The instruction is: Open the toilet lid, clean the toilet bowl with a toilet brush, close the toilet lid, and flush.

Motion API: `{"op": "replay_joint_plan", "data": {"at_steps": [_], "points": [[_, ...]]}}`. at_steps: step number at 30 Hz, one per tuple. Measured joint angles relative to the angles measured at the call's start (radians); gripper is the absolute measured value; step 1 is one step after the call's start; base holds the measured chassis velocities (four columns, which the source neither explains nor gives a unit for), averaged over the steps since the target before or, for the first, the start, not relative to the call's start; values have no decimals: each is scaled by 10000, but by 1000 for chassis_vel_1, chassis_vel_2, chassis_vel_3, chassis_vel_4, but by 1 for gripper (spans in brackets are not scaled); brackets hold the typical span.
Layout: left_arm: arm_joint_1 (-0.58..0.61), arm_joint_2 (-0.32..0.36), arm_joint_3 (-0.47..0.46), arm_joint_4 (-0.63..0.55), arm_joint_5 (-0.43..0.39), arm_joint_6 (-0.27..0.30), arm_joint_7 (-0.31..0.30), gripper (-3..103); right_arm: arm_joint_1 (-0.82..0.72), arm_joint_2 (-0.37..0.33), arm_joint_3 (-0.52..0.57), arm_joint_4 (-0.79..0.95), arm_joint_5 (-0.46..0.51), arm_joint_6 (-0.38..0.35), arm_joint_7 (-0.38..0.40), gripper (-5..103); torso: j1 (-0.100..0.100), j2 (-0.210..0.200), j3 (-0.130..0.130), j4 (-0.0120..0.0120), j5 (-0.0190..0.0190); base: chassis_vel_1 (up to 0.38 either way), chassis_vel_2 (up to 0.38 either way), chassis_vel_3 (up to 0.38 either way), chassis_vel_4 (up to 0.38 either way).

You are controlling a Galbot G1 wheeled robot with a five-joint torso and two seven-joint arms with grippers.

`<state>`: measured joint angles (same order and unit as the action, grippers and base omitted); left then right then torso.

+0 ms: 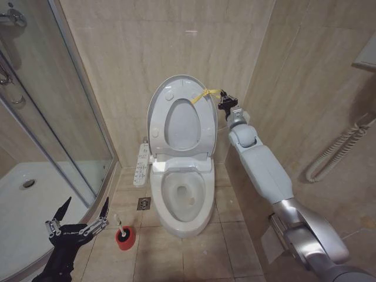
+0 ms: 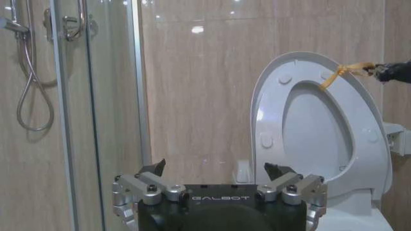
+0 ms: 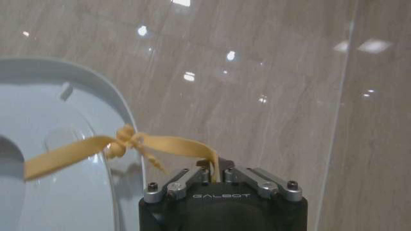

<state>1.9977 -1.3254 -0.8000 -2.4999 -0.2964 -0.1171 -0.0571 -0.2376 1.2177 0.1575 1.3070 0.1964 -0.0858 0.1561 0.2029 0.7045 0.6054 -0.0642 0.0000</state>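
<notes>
One toilet lid [image 1: 176, 97] is standing raised against the wall at about 12 o'clock from the one toilet bowl [image 1: 181, 200], with the ring-shaped seat [image 1: 183, 126] lying up against it, so the bowl's water hole is showing. One yellow strap [image 1: 204, 94] is hanging off the lid's top edge toward 3 o'clock. The right gripper [image 1: 223, 103] is reaching up at the end of its extended arm, just beside that edge, its fingers closed together and pinching the free end of the strap; in the right wrist view the strap [image 3: 128, 147] is running from its knot on the lid rim [image 3: 96, 91] down into the gripper [image 3: 218, 168].

The left gripper [image 1: 79, 212] is hovering low at about 8 o'clock from the bowl, spread wide and holding nothing; the left wrist view is showing both its fingers [image 2: 154, 168] well apart.

One toilet brush [image 1: 117, 222] is sitting in one red holder cup [image 1: 125, 238] on the floor, just at 3 o'clock of the left gripper. Its bristle head is hiding inside the cup, and its handle is standing clear of the gripper's fingertip.
</notes>
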Motion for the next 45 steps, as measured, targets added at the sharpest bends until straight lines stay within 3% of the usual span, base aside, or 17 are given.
{"op": "replay_joint_plan", "data": {"at_steps": [2,3,8,9,16,17,22,24,25,42,45], "points": [[0,0,0,0,0,0,0,100,-84,-88,3,156,151,-12,16,2,0,0,0,0,0,0,0,0,0],[0,0,0,0,0,0,0,100,-189,-185,4,329,353,-41,17,17,0,0,0,1,0,0,0,0,0],[0,0,1,0,0,0,1,100,-992,-629,43,1493,1647,-671,161,17,0,0,0,0,2,0,0,0,0],[0,0,0,0,0,0,0,100,-1260,-714,69,1864,1932,-858,230,44,0,0,0,3,0,0,0,0,0],[0,0,0,0,0,0,0,100,-2912,-1209,173,4098,3279,-1770,816,44,-1,0,-1,1,2,0,0,0,0],[0,0,0,0,0,0,1,100,-3257,-1284,259,4522,3454,-1861,945,71,-1,0,-1,1,1,0,0,0,0],[0,0,0,0,0,0,1,100,-4357,-1511,736,5760,3849,-2143,1345,71,-1,1,-2,6,-1,0,0,0,0],[0,-1,0,0,0,0,2,100,-5474,-1660,1252,6495,3989,-2244,1429,71,-1,1,-2,-1,0,0,0,0,0],[0,1,0,0,0,0,3,100,-6023,-1697,1484,6750,3991,-2223,1458,96,-1,0,-1,-1,3,0,0,0,0],[0,0,0,0,0,0,0,100,-10972,-869,3477,9352,3183,-1587,1409,100,-2,1,-1,1,2,0,0,0,0],[0,0,0,0,0,0,1,100,-12315,-271,3719,10361,2613,-1300,1133,100,-2,1,-1,1,-1,0,0,0,0]]}}
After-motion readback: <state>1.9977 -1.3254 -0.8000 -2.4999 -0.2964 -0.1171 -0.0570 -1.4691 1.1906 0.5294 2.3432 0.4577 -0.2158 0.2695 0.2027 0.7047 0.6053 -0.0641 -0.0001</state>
